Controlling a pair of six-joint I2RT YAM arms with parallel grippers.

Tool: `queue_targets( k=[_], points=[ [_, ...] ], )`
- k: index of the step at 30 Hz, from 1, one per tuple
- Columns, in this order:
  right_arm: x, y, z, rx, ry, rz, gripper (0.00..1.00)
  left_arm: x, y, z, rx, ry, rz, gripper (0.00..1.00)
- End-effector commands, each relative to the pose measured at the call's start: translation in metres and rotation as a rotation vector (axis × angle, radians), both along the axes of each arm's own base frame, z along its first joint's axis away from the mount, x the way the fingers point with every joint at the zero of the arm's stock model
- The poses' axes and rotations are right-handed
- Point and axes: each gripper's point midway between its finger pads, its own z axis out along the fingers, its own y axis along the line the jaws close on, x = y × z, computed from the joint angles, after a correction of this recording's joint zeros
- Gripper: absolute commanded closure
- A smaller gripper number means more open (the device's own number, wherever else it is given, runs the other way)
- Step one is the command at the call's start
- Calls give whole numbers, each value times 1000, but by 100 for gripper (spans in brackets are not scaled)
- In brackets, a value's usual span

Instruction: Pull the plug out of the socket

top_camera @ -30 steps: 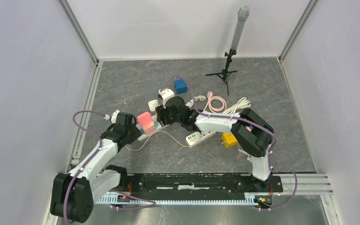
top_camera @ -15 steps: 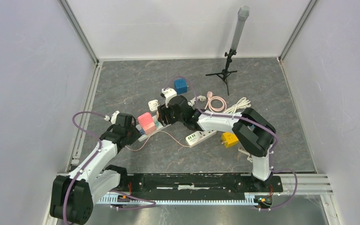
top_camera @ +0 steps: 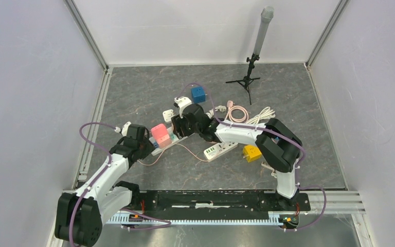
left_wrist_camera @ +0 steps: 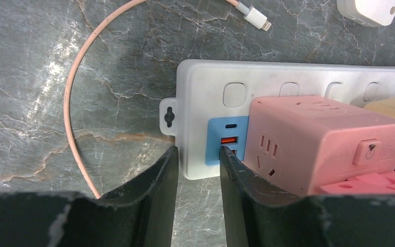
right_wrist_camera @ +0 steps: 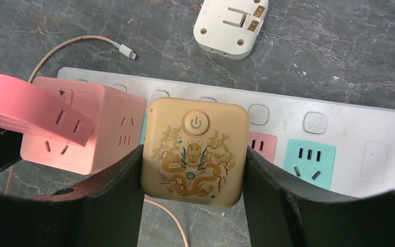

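Observation:
A white power strip (right_wrist_camera: 349,128) lies on the grey table, also in the left wrist view (left_wrist_camera: 288,77). A tan cube plug with a gold dragon (right_wrist_camera: 195,134) sits over its middle sockets; whether its pins are still in, I cannot tell. My right gripper (right_wrist_camera: 193,175) is shut on this plug, one finger on each side. A pink cube adapter (right_wrist_camera: 97,123) stands beside it on the strip. My left gripper (left_wrist_camera: 195,154) is shut on the strip's end by the blue USB panel. In the top view both grippers (top_camera: 146,146) (top_camera: 181,126) meet at the strip.
A loose white charger (right_wrist_camera: 230,23) and a pink cable (left_wrist_camera: 74,87) lie beside the strip. A blue cube (top_camera: 198,94), a second white strip (top_camera: 218,149), a yellow adapter (top_camera: 251,152), coiled cables (top_camera: 236,112) and a tripod (top_camera: 247,77) lie around.
My right gripper shifted a little toward the near right with the tan plug, then came back slightly. The left arm has hardly moved.

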Motion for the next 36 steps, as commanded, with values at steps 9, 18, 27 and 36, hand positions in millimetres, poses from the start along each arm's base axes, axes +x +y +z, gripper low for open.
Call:
queue_targets(
  k=[9, 18, 27, 36],
  points=[
    [-9, 43, 114, 272, -122, 82, 100, -7, 16, -10, 72, 33, 32, 59],
    [-2, 39, 47, -23, -146, 6, 100, -5, 15, -9, 69, 30, 25, 59],
    [-6, 33, 83, 310, 0, 115, 100, -5, 15, -8, 71, 28, 25, 59],
    [-14, 45, 59, 173, -40, 111, 100, -4, 14, -9, 68, 32, 24, 59]
  ],
)
